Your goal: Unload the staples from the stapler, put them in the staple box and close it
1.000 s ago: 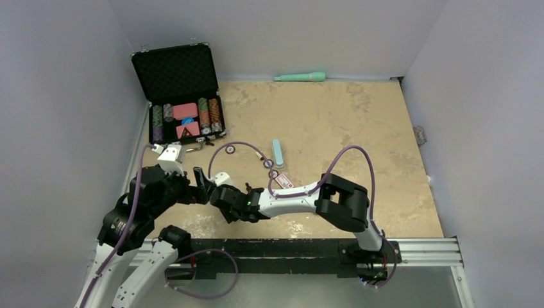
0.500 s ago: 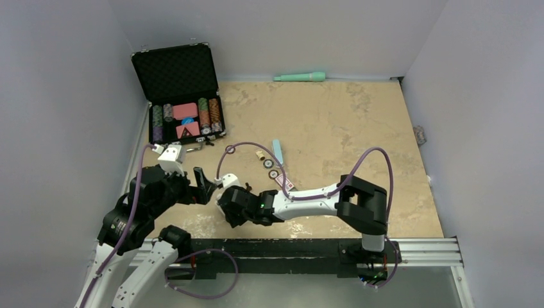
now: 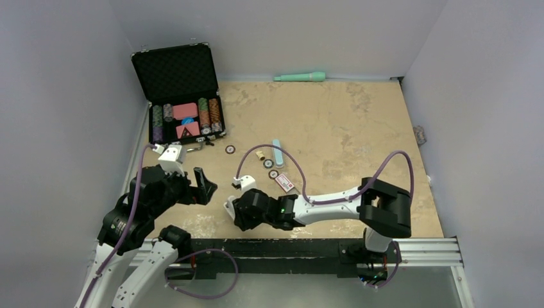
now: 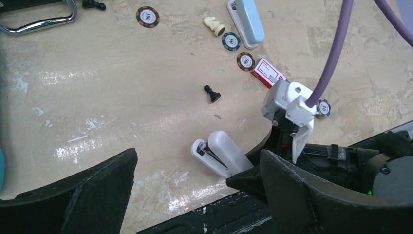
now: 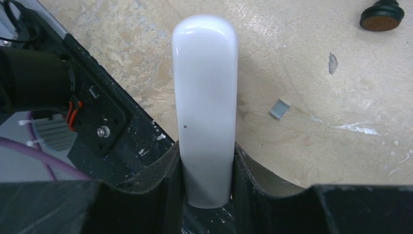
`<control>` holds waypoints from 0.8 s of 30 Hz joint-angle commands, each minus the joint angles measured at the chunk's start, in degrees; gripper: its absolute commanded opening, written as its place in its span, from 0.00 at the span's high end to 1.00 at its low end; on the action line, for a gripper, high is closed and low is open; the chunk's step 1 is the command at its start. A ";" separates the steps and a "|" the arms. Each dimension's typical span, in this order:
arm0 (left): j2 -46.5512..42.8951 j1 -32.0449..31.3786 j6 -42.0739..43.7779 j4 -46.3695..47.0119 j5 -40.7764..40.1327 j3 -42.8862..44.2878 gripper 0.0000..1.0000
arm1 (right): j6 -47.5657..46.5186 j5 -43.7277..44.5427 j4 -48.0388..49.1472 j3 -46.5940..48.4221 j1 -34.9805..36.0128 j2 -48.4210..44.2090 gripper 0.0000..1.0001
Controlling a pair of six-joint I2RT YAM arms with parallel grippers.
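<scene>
The right gripper (image 3: 238, 208) has drawn back over the last second. It was right up against the left gripper (image 3: 206, 183) and now sits nearer the table's near edge and further right, with open table between the two. It took the white stapler (image 5: 204, 87) along: the right wrist view shows the fingers pressed against both sides of the stapler's rear end, with the rounded nose sticking out over the table (image 3: 359, 122). The left arm has not moved, and its jaws stay spread wide with nothing in them. In the left wrist view the stapler's top and base seem slightly parted, with metal showing between them, though it is too small to tell whether the magazine is open. A small grey sliver (image 5: 279, 108) lies on the table beside the stapler; it looks like a strip of staples. I judge that the staples are already out. The right gripper is carrying the stapler away from the open, still left gripper. The blue stapler (image 4: 248, 22) lies untouched among the poker chips.
</scene>
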 commanded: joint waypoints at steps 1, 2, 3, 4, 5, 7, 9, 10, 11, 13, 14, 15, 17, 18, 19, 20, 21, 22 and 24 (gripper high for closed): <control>0.26 0.24 -0.33 2.03 0.92 0.52 0.01 | 5.04 0.05 8.26 -3.97 0.25 -5.59 1.00; 0.26 0.24 -0.33 2.05 0.93 0.52 0.01 | 5.88 -0.14 9.39 -5.49 0.25 -6.30 1.00; 0.27 0.24 -0.33 2.07 0.93 0.52 0.01 | 6.65 -0.36 10.89 -7.02 0.25 -7.31 1.00; 0.26 0.24 -0.33 2.03 0.97 0.52 0.01 | 7.48 -0.51 12.40 -8.68 0.25 -9.00 1.00; 0.26 0.24 -0.33 2.09 1.01 0.52 0.01 | 8.21 -0.48 14.00 -10.42 0.25 -10.33 1.00; 0.30 0.24 -0.33 2.13 1.12 0.52 0.01 | 9.87 0.05 16.39 -13.37 0.25 -13.03 1.00; 0.43 0.24 -0.33 2.13 1.23 0.50 0.01 | 11.50 0.90 17.53 -15.53 0.25 -15.33 1.00; 0.50 0.24 -0.33 2.16 1.32 0.44 0.01 | 12.04 1.16 18.11 -16.34 0.25 -16.41 1.00; 0.58 0.24 -0.33 2.18 1.35 0.43 0.01 | 12.58 1.27 18.61 -17.07 0.25 -17.16 1.00; 0.76 0.24 -0.25 2.16 1.45 0.43 0.01 | 13.76 1.49 19.87 -18.60 0.25 -18.95 1.00; 0.78 0.24 -0.25 2.13 1.50 0.43 0.01 | 14.48 1.52 20.77 -19.39 0.29 -20.00 1.00; 0.77 0.24 -0.24 2.15 1.53 0.43 0.02 | 14.97 1.56 21.78 -20.35 0.25 -21.13 1.00; 0.79 0.24 -0.25 2.10 1.54 0.43 0.02 | 16.03 1.48 24.22 -22.74 0.25 -23.71 1.00; 0.71 0.24 -0.29 2.16 1.59 0.44 0.02 | 16.58 1.44 25.19 -23.74 0.25 -24.76 1.00; 0.63 0.24 -0.23 2.24 1.63 0.44 0.02 | 16.88 1.50 25.94 -24.41 0.24 -25.56 1.00; 0.61 0.24 -0.18 2.19 1.70 0.43 0.02 | 16.96 1.49 26.58 -24.96 0.24 -26.29 1.00; 0.65 0.24 -0.16 2.26 1.88 0.35 0.02 | 16.97 1.35 26.93 -25.17 0.25 -26.76 1.00; 0.67 0.24 -0.16 2.29 1.94 0.34 0.02 | 16.97 1.43 26.97 -25.16 0.25 -27.05 1.00; 0.85 0.24 -0.11 2.36 2.34 0.26 0.02 | 17.15 0.95 27.00 -24.99 0.25 -27.32 1.00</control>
